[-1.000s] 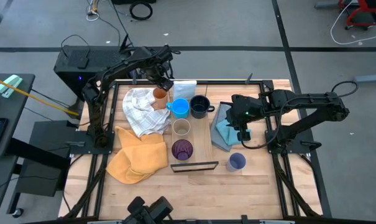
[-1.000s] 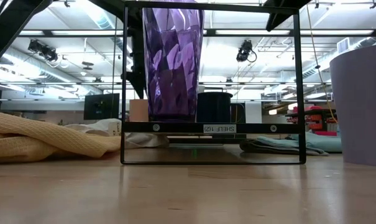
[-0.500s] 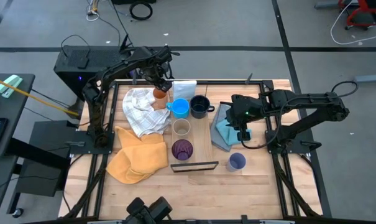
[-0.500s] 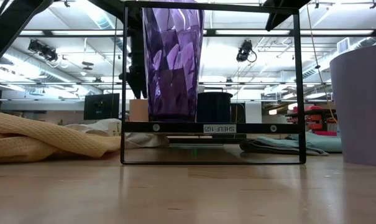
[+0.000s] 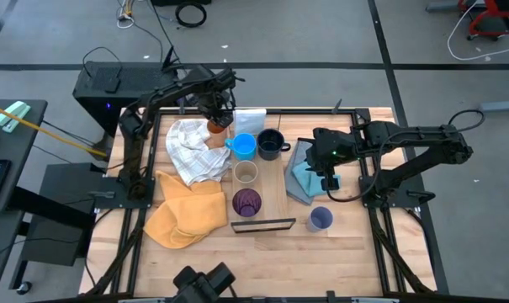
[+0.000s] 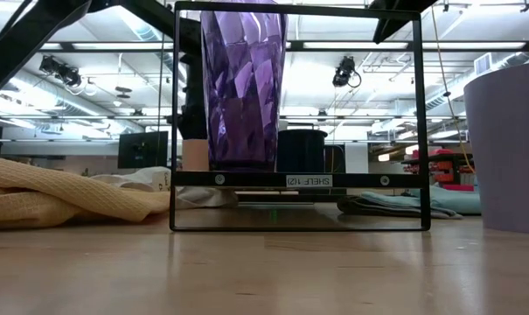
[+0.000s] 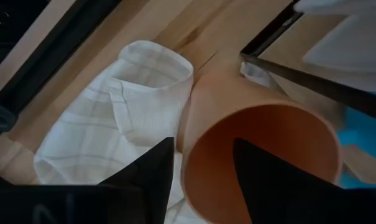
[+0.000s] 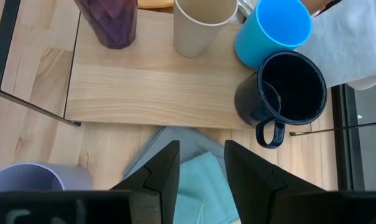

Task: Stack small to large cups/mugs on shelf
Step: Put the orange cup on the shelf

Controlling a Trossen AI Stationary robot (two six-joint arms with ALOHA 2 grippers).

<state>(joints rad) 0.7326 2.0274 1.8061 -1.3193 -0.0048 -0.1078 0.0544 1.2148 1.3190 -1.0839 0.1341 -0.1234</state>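
The orange cup [image 5: 215, 128] stands on the table at the far side, between the white checked cloth and the shelf's far end. My left gripper [image 7: 203, 149] is open over it, one finger inside the mouth and one outside the wall; I see no touch. The shelf [image 5: 271, 181] carries the purple tumbler [image 5: 247, 202], tan cup [image 5: 246, 172], light blue mug [image 5: 244, 146] and navy mug [image 5: 271, 143]. The lavender cup [image 5: 320, 219] stands on the table right of the shelf's black frame [image 5: 262, 225]. My right gripper [image 8: 200, 168] hovers open above the blue cloth.
A white checked cloth [image 5: 195, 150] and a yellow cloth [image 5: 185, 212] lie left of the shelf, and a blue cloth [image 5: 304, 177] lies to its right. A folded white cloth [image 5: 251, 118] sits at the far edge behind the mugs. Bare tabletop shows along the near edge.
My left gripper has come down toward the orange cup, as the low view shows its dark shape dropping lower behind the purple tumbler. The arm's elbow has shifted with it. The cups and my right arm have kept still.
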